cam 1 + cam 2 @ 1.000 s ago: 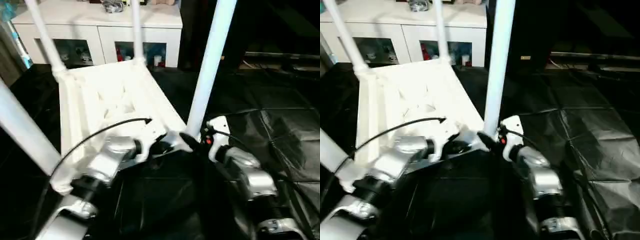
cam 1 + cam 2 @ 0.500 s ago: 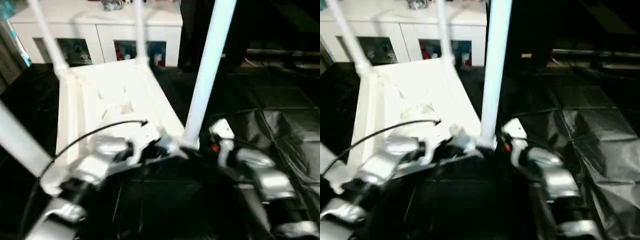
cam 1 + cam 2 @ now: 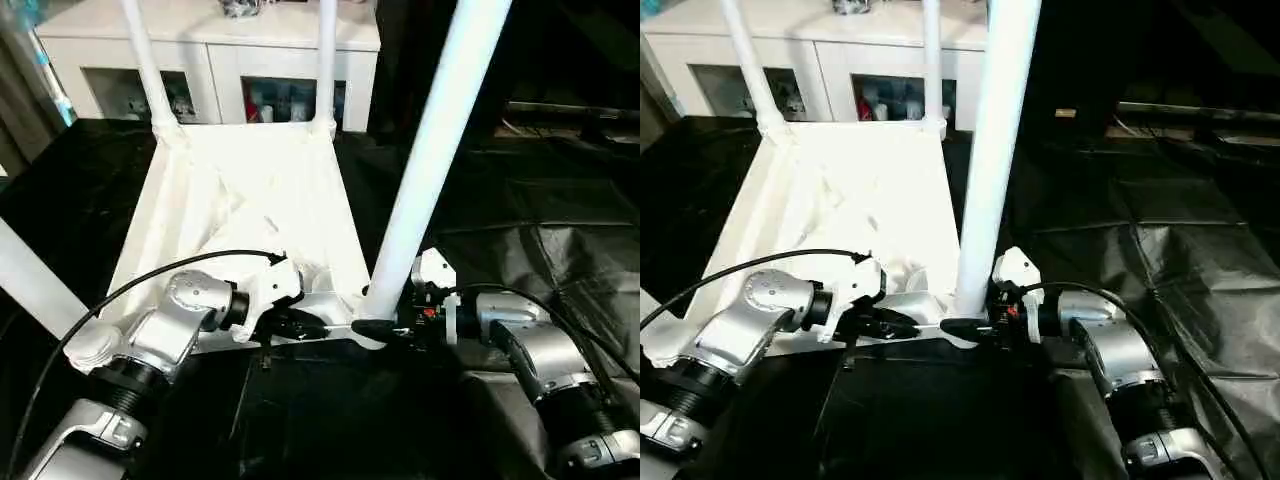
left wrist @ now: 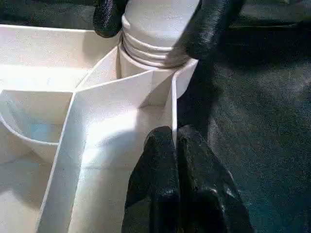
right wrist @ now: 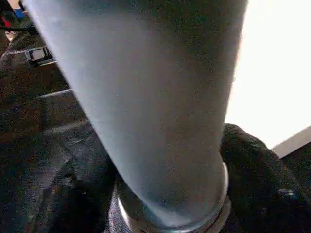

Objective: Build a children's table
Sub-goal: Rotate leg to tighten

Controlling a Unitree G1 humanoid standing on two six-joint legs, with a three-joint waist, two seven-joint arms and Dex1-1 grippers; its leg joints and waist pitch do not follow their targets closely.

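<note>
Currently right gripper (image 3: 372, 328) jaws grasp the near-right leg (image 3: 425, 180) base, left gripper (image 4: 176, 145) jaws clenched on the tabletop (image 3: 250, 190) rim; keep leg vertical, twist home.

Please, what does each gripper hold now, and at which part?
Right gripper: near right table leg, at its base. Left gripper: shut on the tabletop rim wall beside that socket.
</note>
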